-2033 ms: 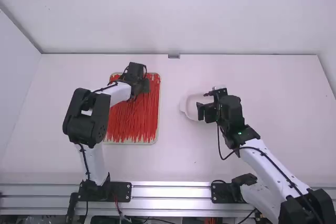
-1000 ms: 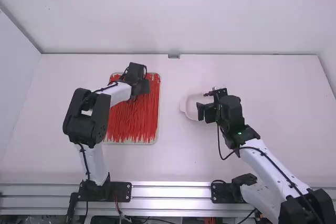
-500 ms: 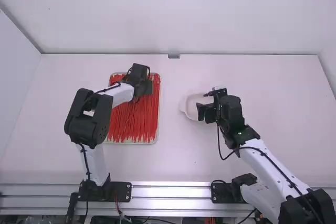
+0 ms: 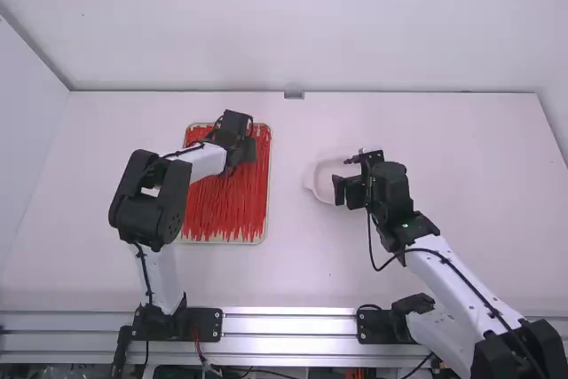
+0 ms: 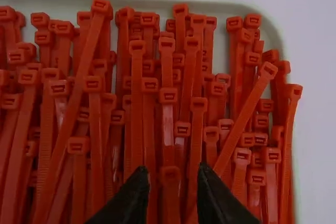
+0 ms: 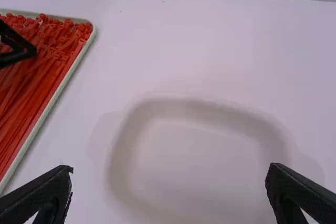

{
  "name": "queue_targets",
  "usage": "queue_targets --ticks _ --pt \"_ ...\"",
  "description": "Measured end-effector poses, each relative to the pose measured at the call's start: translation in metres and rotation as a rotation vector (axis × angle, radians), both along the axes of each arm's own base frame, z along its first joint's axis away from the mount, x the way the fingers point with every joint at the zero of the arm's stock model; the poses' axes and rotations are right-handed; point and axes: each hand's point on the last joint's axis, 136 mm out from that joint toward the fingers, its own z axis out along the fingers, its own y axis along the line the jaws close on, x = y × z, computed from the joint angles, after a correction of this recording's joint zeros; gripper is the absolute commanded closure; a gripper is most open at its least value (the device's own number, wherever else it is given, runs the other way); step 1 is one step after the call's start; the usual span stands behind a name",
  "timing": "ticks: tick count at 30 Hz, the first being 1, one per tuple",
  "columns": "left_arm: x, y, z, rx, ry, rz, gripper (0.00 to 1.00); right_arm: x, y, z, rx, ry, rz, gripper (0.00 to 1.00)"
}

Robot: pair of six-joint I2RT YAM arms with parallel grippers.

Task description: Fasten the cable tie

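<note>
**Tie selection: left gripper shifted**

Left gripper [image 5: 170, 174], narrowly parted, has edged along the far edge of the pale rectangular tray [image 5: 231, 10] and straddles one of the red plastic cable ties [image 5: 157, 103]. Nothing is lifted. Right gripper [image 6: 168, 184], spread wide, waits above the shallow white dish [image 6: 194, 145] mid-desk.

Bright, soft, even light right across the scene, and not a hard shadow anywhere.
From the high view, the white table [image 4: 461, 148] is lit flat from overhead, with only a faint grey smudge of shadow under the right arm [image 4: 444, 268] and a dimmer strip along the far wall seam. Down at the left wrist, the cable ties [image 5: 157, 77] glow strongly, thin dark gaps between them giving the pile its depth, while the left gripper [image 5: 170, 170] shows its black fingers [image 5: 131, 198] as near-featureless silhouettes. Over at the right wrist, the pale dish [image 6: 199, 150] almost melts into the table, with only gentle shading tracing its rim. No glare spots.
</note>
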Motion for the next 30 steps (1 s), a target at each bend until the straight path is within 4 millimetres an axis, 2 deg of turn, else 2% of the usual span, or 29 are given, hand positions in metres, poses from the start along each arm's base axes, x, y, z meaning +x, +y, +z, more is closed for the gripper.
queue_targets --ticks 30 --pt "0.0022 0.0023 0.0016 0.012 -0.012 0.01 0.74 0.0008 0.001 0.0016 0.004 -0.007 0.003 0.02"
